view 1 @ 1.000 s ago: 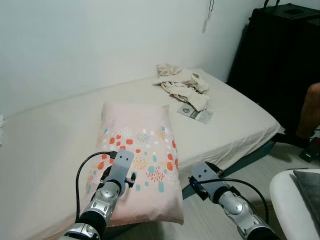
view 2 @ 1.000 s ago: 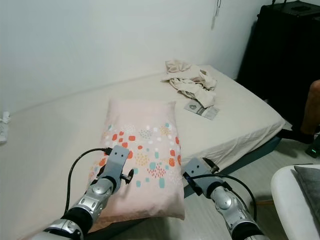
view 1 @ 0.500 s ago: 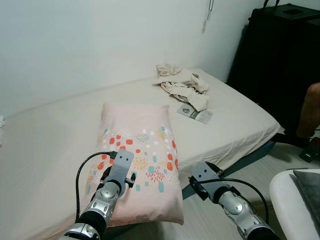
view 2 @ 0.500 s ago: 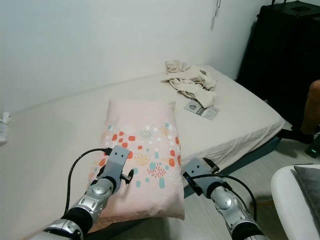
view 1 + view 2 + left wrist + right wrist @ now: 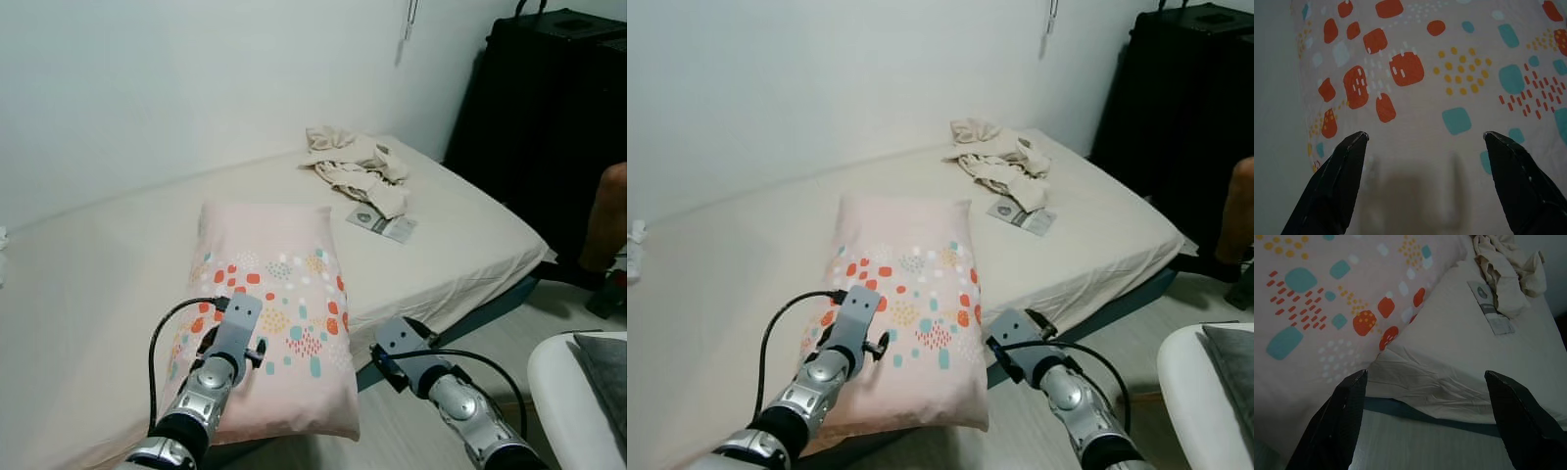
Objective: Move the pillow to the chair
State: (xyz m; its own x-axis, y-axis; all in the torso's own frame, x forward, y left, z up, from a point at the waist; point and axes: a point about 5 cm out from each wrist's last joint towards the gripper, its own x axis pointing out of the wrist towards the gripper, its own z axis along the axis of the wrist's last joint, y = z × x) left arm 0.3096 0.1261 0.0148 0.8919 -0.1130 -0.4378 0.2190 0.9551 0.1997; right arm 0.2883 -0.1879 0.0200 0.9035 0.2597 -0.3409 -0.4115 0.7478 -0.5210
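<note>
Nothing much has moved since a second ago — both arms hold their pose and the pillow [image 5: 269, 318] lies as before.

Head views: the pillow lies lengthwise on the bed [image 5: 451, 230], its near end overhanging the bed's front edge, so that end looks the easiest to take. Beyond the pillow lie crumpled clothes [image 5: 358, 166] and a leaflet [image 5: 382, 223]. The chair [image 5: 1205, 387] is well to the pillow's right, with open floor [image 5: 549, 313] between.

Left wrist view: the left gripper [image 5: 1425, 139], fingers spread wide, hovers low over the pillow's patterned top — its shadow falls there.

Right wrist view: the right gripper [image 5: 1425, 377], also wide, is beside the pillow's right edge, above the sheet's hem; probably lined up for a two-sided grasp.
</note>
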